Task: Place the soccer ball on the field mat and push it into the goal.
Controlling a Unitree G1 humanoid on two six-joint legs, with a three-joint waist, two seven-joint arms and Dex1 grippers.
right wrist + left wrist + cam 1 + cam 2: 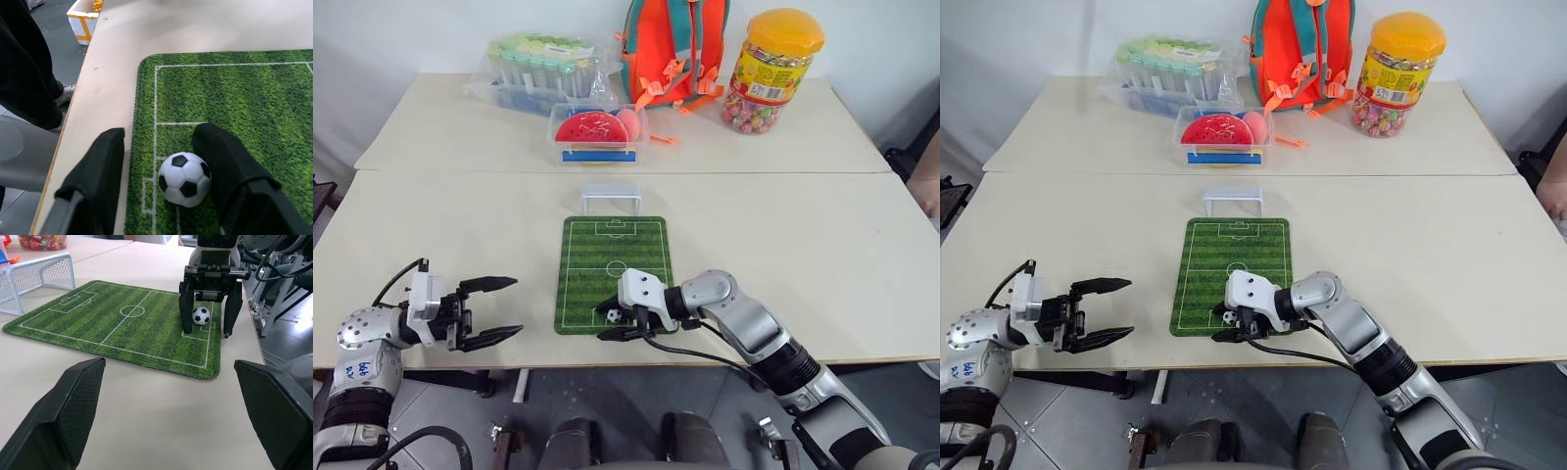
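Soccer ball (pixel 184 178) rests on field mat (pixel 636 245) between parted right pincer (pixel 625 323); left pincer (pixel 499 310) agape.

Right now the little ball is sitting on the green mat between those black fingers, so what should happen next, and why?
Probably nudge it forward. The soccer ball already rests on the field mat, near its front edge, between the open fingers of the right pincer. The goal stands at the far end, so a push along the mat should follow.

One soccer ball (pixel 613 315), one field mat (pixel 626 257), one goal (pixel 612 197). At the back there's one orange backpack (pixel 673 47), one candy jar (pixel 771 70), one clear box (pixel 597 134).
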